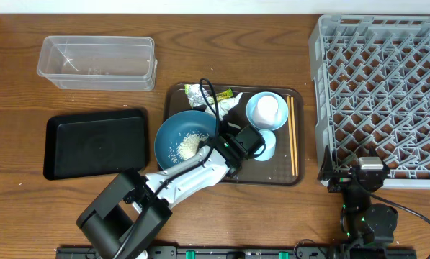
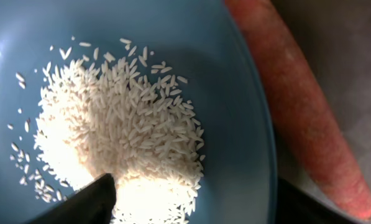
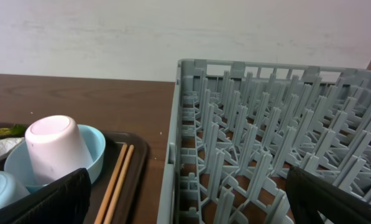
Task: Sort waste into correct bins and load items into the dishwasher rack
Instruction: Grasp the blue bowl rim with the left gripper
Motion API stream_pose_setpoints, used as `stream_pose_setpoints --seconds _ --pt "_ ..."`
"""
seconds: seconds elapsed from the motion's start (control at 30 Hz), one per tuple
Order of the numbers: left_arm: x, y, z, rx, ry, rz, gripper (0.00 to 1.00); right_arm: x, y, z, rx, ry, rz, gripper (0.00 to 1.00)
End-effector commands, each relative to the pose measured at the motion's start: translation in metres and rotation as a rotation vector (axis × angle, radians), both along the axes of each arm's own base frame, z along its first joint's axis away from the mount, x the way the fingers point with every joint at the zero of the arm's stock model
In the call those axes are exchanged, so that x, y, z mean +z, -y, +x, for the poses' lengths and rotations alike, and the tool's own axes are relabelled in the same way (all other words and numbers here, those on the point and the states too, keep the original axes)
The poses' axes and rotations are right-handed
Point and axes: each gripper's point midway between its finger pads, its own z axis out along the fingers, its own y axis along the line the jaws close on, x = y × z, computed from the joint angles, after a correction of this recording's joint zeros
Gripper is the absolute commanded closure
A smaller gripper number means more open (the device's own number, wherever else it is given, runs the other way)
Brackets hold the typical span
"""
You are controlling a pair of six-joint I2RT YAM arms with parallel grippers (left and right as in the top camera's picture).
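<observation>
Blue bowl [image 1: 175,133] on the brown tray [image 1: 279,171], rice [image 2: 117,124] heaped inside, carrot [image 2: 303,106] just beside it. Left gripper [image 2: 197,208] straddles the rim, jaws apart, 1 finger [image 2: 92,199] inside. Best pinch the rim squarely, lift level, spill nothing. Right gripper [image 3: 188,199] hangs wide by the rack [image 3: 266,124].

Overhead: left arm [image 1: 189,171] hides big bowl's [image 1: 173,137] right rim & pt of small blue dish [image 1: 269,146]; rack [image 1: 387,86] cut off right. Left wrist view: carrot [image 2: 297,106] cut off at top.
</observation>
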Motion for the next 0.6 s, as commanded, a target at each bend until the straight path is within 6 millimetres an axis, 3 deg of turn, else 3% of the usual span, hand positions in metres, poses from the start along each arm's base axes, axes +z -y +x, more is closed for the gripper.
stream_pose_setpoints --seconds 0.0,0.27,0.4,0.57 --pt "0.0031 0.0028 0.0037 -0.006 0.015 0.004 0.39 -0.0001 -0.0009 -0.0003 0.002 0.001 -0.012 0.01" --pt "0.0039 0.0045 0.0058 -0.013 0.024 0.0 0.49 -0.0001 -0.0009 -0.0003 0.002 0.001 -0.012 0.01" --pt "0.0041 0.005 0.0063 -0.027 0.025 0.003 0.65 -0.0001 -0.0009 -0.0003 0.002 0.001 -0.012 0.01" --pt "0.0042 0.0052 0.0065 -0.03 0.025 0.003 0.72 -0.0001 -0.0009 -0.0003 0.002 0.001 -0.012 0.01"
